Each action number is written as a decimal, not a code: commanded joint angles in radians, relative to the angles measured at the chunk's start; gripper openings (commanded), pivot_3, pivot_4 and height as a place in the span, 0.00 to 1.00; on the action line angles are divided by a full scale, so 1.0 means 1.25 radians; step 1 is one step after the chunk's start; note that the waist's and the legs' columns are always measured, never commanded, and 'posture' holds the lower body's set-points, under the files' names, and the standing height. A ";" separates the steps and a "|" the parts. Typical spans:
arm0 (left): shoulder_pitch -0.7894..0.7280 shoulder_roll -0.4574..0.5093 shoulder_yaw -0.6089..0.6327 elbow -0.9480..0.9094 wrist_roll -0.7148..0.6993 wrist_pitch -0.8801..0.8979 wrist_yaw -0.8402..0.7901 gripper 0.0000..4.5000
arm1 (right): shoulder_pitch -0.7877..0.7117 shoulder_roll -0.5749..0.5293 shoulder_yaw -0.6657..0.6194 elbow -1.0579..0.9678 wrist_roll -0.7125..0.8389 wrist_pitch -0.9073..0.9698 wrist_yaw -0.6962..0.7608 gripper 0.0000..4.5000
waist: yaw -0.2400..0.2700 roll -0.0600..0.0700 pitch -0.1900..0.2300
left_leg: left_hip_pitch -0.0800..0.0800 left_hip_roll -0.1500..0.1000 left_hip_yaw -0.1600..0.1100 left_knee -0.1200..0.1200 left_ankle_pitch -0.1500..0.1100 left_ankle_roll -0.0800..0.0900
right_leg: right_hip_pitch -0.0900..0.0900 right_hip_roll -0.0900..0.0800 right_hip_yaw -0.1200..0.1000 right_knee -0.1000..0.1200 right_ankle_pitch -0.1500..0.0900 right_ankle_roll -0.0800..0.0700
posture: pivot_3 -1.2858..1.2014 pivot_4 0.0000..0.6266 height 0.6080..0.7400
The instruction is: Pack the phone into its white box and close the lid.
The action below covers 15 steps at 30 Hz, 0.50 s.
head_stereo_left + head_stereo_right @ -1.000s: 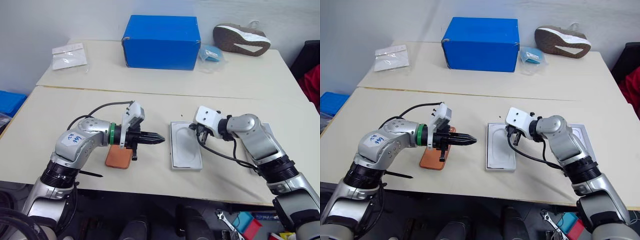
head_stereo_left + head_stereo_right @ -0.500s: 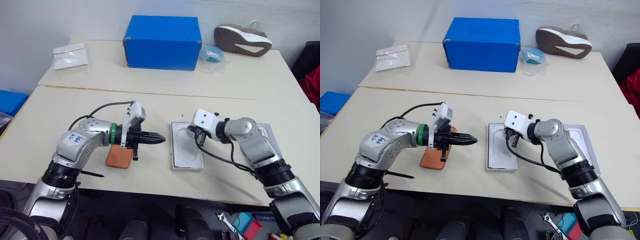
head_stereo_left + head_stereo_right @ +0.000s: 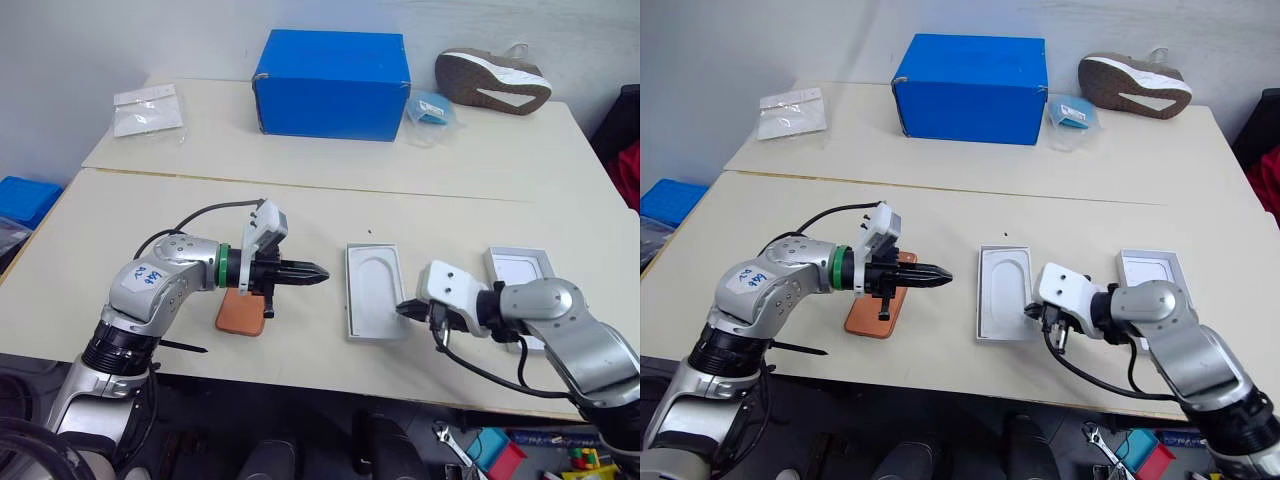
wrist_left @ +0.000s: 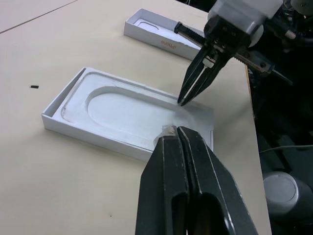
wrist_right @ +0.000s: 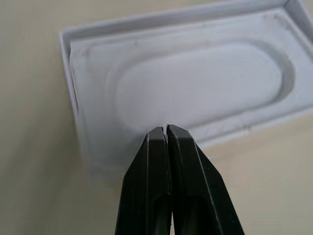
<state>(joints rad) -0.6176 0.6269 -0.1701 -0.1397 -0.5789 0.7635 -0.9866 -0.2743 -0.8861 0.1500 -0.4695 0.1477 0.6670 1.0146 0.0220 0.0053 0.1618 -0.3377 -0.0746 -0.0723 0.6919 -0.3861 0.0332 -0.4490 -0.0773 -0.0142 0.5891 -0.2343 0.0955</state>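
Only one word can be read: "iPhone", in tan letters on the side wall of the lid [image 4: 161,43]. Two cream benches stand one behind the other before a pale grey wall, the near bench [image 3: 110,240] carrying the task's things and the far bench [image 3: 210,150] the rest. A blue bin [image 3: 20,200] sits on the floor off to the left.

On the far bench stand one blue box [image 3: 330,70], one brown shoe [image 3: 492,78] lying sole up, one clear bag [image 3: 146,108] with white sheets inside, and one small bag with something light blue in it [image 3: 430,106].

On the near bench lie three task things. The white box [image 3: 349,300] lies in the middle, open, with a white insert [image 3: 378,285] with an oval recess lying in it. The lid [image 3: 518,268] lies well apart to its right, inside up and all white. The phone [image 3: 238,315] lies flat to the left of the box, orange back up, partly under the left arm and not in the box.

Two tools are over this bench, both clenched with fingers pressed together and grasping nothing. The left tool [image 3: 318,271] hangs above the bench just past the phone, pointing across toward the box. The right tool [image 3: 403,309] points at the near right corner of the box, its tips at the edge of the insert; I cannot tell whether they touch it. One tiny black speck [image 3: 369,233] lies on the bench just behind the box.
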 commanded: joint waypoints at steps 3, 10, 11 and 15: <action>-0.015 -0.001 0.011 -0.006 0.005 -0.001 -0.012 0.00 | 0.015 -0.035 -0.002 -0.035 0.007 -0.039 0.019 0.01 | 0.001 0.000 0.000 | 0.000 0.000 0.000 0.000 0.000 0.000 | 0.000 0.000 0.000 0.000 0.000 0.000 | 0.52 0.24 1.00; -0.021 -0.005 0.011 -0.013 0.004 0.009 -0.009 0.00 | 0.015 0.001 0.050 0.003 -0.029 -0.079 -0.016 0.01 | 0.000 0.000 0.000 | 0.000 0.000 0.000 0.000 0.000 0.000 | 0.000 0.000 0.000 0.000 0.000 0.000 | 0.52 0.24 1.00; -0.021 -0.005 0.012 -0.013 0.004 0.010 -0.009 0.00 | 0.012 0.006 0.055 0.008 -0.031 -0.081 -0.021 0.01 | 0.001 0.000 0.000 | 0.001 0.000 0.000 0.000 0.000 0.000 | 0.001 0.000 0.000 0.000 0.000 0.000 | 0.52 0.24 1.00; -0.023 -0.006 0.016 -0.013 0.004 0.015 -0.007 0.00 | -0.012 0.041 0.074 0.030 -0.036 -0.089 -0.040 0.01 | 0.001 0.000 0.000 | 0.001 0.000 0.000 0.000 0.000 0.000 | 0.001 0.000 0.000 0.000 0.000 0.000 | 0.52 0.24 1.00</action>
<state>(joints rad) -0.6256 0.6220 -0.1701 -0.1401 -0.5741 0.7833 -0.9957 -0.2859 -0.8371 0.2357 -0.4340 0.1149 0.5624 0.9711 0.0234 0.0049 0.1617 -0.3368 -0.0744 -0.0725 0.6919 -0.3860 0.0331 -0.4483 -0.0773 -0.0145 0.5890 -0.2343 0.0955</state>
